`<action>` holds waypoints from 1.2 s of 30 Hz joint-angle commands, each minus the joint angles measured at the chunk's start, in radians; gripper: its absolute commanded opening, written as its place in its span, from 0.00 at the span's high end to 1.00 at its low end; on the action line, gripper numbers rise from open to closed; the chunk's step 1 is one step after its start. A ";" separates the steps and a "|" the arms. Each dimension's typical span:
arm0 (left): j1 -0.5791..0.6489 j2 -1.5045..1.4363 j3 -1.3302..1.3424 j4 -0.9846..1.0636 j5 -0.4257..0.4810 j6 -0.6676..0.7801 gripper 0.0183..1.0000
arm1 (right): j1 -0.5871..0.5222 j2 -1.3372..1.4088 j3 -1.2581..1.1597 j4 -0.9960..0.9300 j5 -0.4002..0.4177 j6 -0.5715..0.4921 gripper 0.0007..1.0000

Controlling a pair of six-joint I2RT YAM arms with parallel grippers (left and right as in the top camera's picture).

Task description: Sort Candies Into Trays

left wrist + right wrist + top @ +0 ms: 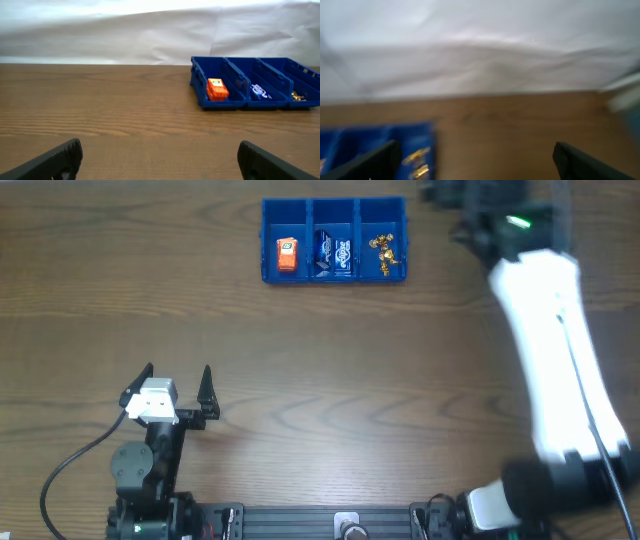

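Table (pixel 350 380) bears one tray (pixel 266 240), one orange candy (pixel 287 254); left pincer (pixel 177 370), right pincer (pixel 476 146) released.

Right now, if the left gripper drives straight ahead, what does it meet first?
Probably nothing: the left gripper faces bare table, the blue tray lying off to its right. Depth unclear.

My bench (pixel 300 380) shows matt brown wood grain; at twelve o'clock, a glossy blue plastic tray (pixel 266 240) holds shiny gold-wrapped candies (pixel 385 252).
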 commanded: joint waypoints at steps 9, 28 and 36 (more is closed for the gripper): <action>-0.004 -0.006 -0.019 -0.034 0.018 0.015 0.00 | -0.082 -0.762 -0.815 0.251 -0.084 -0.071 0.00; -0.003 -0.006 -0.019 -0.034 0.018 0.015 0.00 | -0.109 -1.442 -1.628 0.778 -0.183 0.004 0.00; -0.003 -0.006 -0.019 -0.034 0.018 0.015 0.00 | -0.109 -1.625 -1.735 0.792 -0.183 0.003 0.00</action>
